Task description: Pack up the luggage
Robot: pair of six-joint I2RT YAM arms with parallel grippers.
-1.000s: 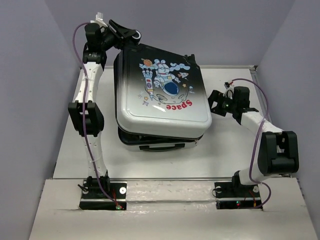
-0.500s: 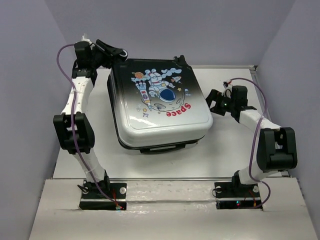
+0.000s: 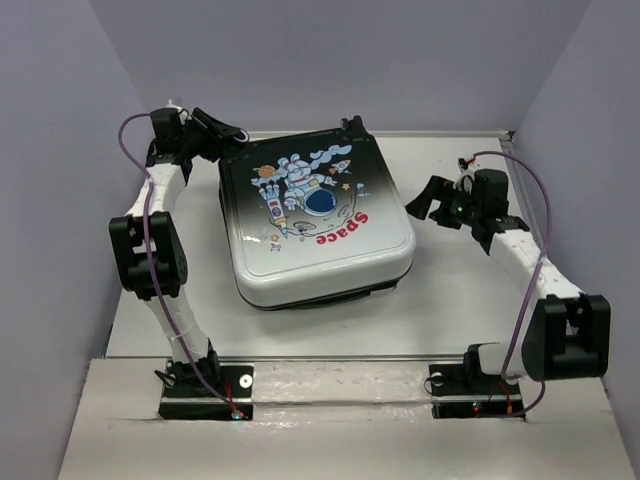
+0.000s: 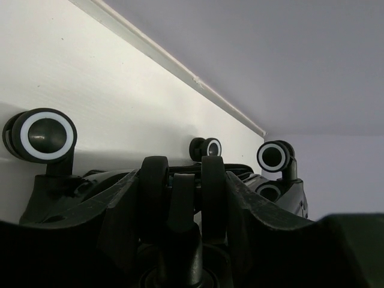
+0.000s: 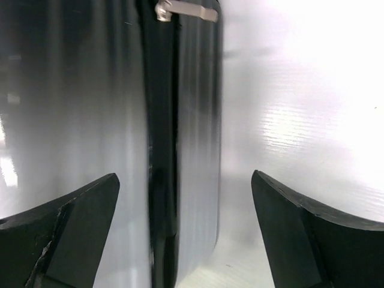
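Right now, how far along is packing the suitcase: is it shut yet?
Done: the lid of the suitcase lies down on its base, astronaut print up. In hand: the left gripper clamps a black wheel at the far-left corner; the right gripper hangs open beside the right side, holding nothing. Left: a dark seam shows between the shells, with the zipper pull at one end, so zipping probably remains.

The luggage (image 3: 315, 225) lies closed, inside hidden; right wrist view blurs its side.

Soft overhead light cast a faint shadow beneath the glossy white-to-black hard-shell suitcase (image 3: 300, 262). Glare bleached the white worktop (image 5: 312, 90) in the right wrist view.
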